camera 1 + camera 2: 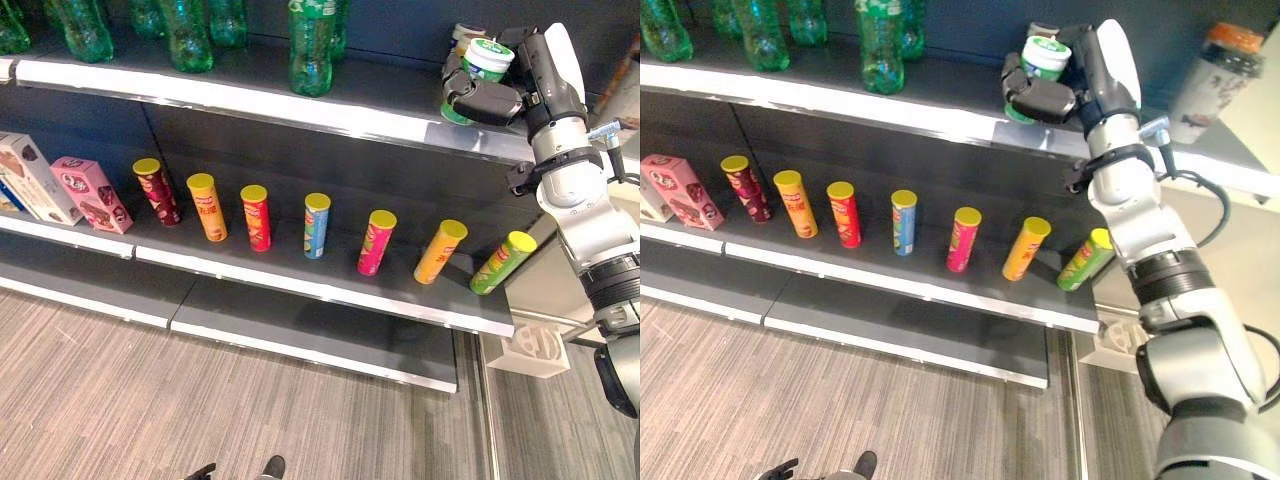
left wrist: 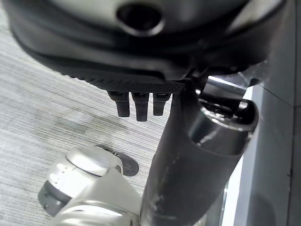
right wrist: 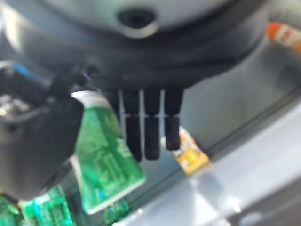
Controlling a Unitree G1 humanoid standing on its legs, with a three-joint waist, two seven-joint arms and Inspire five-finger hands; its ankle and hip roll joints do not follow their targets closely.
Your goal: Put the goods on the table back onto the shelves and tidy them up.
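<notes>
Green cup [image 1: 483,70] — inside right hand [image 1: 495,95]

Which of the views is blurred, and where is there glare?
Right wrist view: blurred; the green can in the right hand looks soft. Left eye view: glare along the top shelf edge. Left wrist view: sharp on the left hand.

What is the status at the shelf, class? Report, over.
Right hand shut on green cup over top shelf. Left hand idle, relaxed. Another container close behind.

Glossy clear green plastic bottles [image 1: 311,45], matt dark shelf boards [image 1: 300,255], streaked grey floor [image 1: 150,400].
</notes>
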